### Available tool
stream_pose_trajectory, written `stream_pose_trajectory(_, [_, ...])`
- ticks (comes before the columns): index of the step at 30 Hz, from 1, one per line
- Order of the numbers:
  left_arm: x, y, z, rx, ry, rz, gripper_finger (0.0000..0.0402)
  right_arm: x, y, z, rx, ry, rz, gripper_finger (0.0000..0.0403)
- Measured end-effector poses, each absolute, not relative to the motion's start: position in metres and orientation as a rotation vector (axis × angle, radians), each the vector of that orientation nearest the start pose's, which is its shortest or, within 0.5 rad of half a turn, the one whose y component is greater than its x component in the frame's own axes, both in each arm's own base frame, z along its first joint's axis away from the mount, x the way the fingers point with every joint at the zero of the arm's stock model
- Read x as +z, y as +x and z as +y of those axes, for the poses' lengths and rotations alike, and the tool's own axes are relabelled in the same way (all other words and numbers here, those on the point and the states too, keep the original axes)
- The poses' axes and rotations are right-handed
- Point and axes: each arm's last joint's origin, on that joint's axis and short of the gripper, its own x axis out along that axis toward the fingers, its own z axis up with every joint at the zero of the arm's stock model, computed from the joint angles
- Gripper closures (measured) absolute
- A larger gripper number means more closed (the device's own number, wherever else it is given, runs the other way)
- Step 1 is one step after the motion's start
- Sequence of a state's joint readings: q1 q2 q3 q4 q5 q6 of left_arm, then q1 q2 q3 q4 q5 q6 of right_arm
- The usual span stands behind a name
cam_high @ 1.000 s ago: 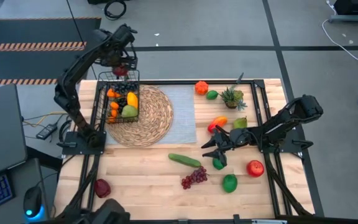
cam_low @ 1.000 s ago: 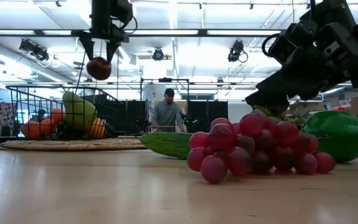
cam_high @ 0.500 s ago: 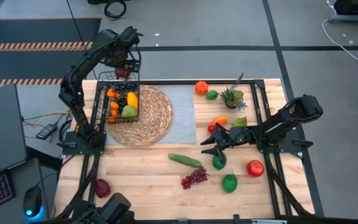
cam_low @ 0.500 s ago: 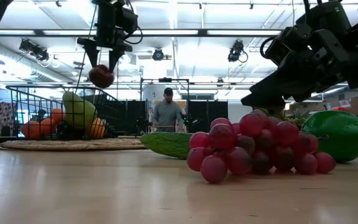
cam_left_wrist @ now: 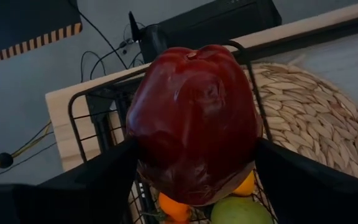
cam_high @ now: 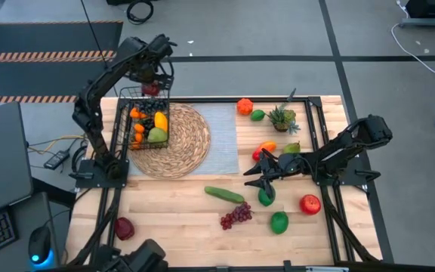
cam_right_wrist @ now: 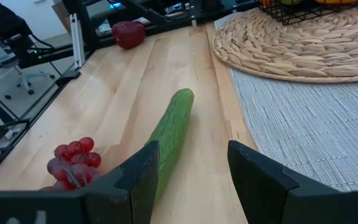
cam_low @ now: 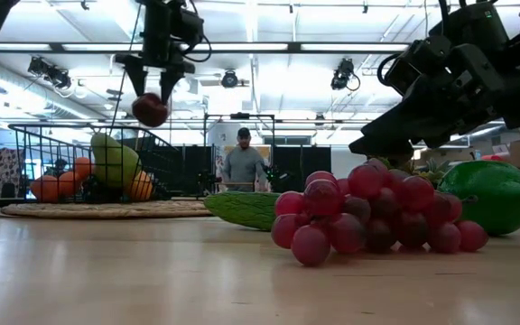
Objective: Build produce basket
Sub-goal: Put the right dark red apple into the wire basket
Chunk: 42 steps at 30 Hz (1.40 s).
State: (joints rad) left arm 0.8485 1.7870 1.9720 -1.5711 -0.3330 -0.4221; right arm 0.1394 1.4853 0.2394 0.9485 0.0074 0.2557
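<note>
High view: left gripper (cam_high: 149, 88) clamps one dark red bell pepper (cam_high: 150, 89) over the basket (cam_high: 149, 119); contents roughly five, overlapping. Low view: grapes (cam_low: 368, 217) hide the table behind. Right wrist view: right gripper (cam_right_wrist: 191, 174) parted, empty, beside one cucumber (cam_right_wrist: 171, 134).

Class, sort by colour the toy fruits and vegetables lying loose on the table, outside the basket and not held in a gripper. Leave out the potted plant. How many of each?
Green: 5 (cucumber, pear, three limes)
Red: 2 (apple, bell pepper)
Orange to orange-red: 2 (orange, mango)
Purple-red: 1 (grapes)
Total: 10
</note>
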Motion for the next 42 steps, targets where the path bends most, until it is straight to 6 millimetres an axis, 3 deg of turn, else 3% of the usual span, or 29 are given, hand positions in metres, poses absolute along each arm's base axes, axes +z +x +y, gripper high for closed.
stream_pose_trajectory(15, [0.372, 0.235, 0.223, 1.117, -0.526, 1.267, 0.0086, 0.125, 0.223, 0.031, 0.093, 0.227, 0.311, 0.0207])
stream_pose_trajectory(42, [0.372, 0.227, 0.231, 1.154, -0.493, 1.286, 0.0085, 0.125, 0.223, 0.029, 0.081, 0.235, 0.311, 0.0207])
